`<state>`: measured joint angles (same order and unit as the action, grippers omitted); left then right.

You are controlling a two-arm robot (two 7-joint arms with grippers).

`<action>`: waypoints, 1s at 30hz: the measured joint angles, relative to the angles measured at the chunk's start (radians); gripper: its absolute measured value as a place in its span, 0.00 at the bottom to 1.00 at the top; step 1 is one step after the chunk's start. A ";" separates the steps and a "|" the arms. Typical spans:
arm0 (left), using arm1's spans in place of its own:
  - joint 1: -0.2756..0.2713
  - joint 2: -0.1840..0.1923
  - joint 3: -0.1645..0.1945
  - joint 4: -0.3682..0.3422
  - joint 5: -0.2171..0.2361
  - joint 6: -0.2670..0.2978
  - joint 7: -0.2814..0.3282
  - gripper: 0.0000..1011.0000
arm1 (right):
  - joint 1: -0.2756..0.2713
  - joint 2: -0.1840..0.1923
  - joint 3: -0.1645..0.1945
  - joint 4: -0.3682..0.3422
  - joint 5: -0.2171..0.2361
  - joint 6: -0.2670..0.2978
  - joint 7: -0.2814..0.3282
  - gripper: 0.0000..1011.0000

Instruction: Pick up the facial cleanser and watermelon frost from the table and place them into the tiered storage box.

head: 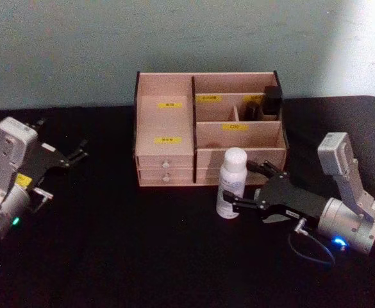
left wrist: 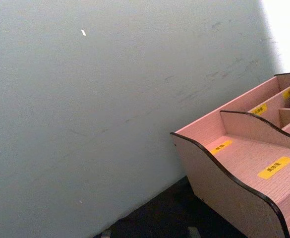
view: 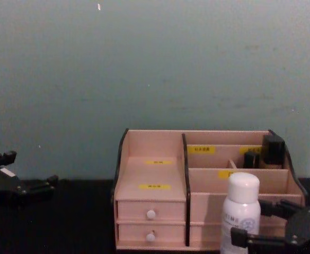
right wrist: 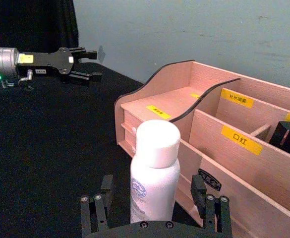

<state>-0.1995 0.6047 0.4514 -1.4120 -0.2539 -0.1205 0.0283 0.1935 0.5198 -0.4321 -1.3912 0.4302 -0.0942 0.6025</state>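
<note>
In front of the tiered storage box (head: 206, 138), the facial cleanser bottle (head: 232, 179) stands on the tabletop (head: 142, 244) between my right pincer's (head: 240, 186) spread fingers. I'd centre, then squeeze gently below the cap. The left pincer (head: 79, 151) sits parked at the left, spread.

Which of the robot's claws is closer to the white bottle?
Right. The right gripper sits open around the white bottle; the left gripper hangs over the table's far left.
</note>
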 joint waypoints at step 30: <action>0.000 0.000 0.000 0.000 0.000 0.000 0.000 0.99 | 0.046 -0.038 -0.016 0.054 -0.007 0.008 0.012 0.99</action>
<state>-0.1996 0.6047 0.4514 -1.4120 -0.2539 -0.1205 0.0283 0.2399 0.4813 -0.4484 -1.3370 0.4232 -0.0859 0.6149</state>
